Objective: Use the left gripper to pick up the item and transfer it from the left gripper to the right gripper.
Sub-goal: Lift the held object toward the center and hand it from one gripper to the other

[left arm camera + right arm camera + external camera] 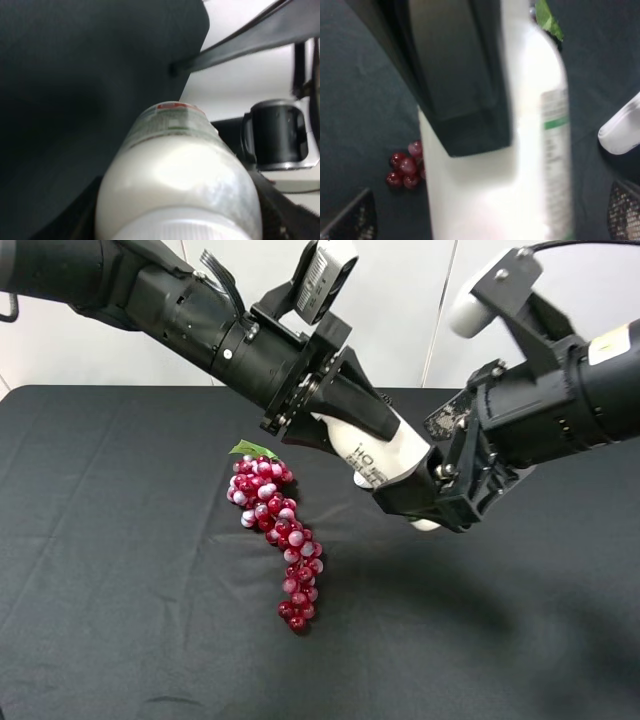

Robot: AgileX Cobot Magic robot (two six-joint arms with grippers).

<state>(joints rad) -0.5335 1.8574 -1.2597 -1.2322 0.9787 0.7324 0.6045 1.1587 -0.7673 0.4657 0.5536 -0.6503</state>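
Left gripper (pixel 385 425) clamps the bottle (pixel 380 458) in mid-air above the table (pixel 120 570), near the grapes (pixel 278 530). Right gripper (pixel 440 498) is open, its 2 fingers straddling the bottle's far end.

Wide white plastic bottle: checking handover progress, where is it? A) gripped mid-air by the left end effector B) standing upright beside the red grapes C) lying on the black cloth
A: the left end effector clamps the wide white plastic bottle above the black cloth.
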